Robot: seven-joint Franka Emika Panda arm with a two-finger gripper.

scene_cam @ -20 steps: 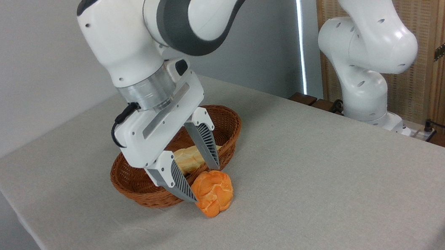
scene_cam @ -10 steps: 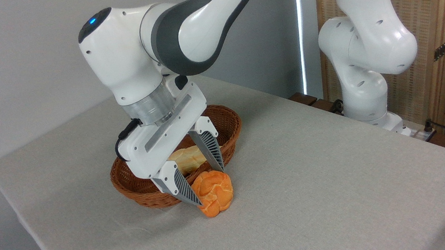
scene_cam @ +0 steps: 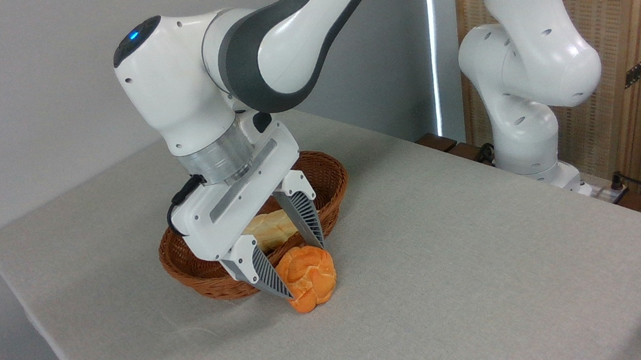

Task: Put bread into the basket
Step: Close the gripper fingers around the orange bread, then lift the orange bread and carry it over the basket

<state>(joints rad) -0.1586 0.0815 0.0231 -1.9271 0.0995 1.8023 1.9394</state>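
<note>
The bread (scene_cam: 312, 279), a round orange-golden bun with a cracked crust, lies on the table just in front of the basket (scene_cam: 334, 179), an oval brown wicker one. My gripper (scene_cam: 303, 272) is lowered over the bun and stands open. One ribbed finger (scene_cam: 269, 275) is at the bun's left side and the other finger (scene_cam: 306, 221) is at its back edge. The bun rests on the tablecloth.
A pale-yellow braided loaf (scene_cam: 268, 230) lies inside the basket, partly hidden by the gripper. The arm's white base column (scene_cam: 524, 118) stands at the table's far right edge. Grey cloth (scene_cam: 459, 261) covers the table; its left and front edges are close.
The gripper has come down and slightly forward, so that its fingers now straddle the bun lower. The bun and the basket have not moved.
</note>
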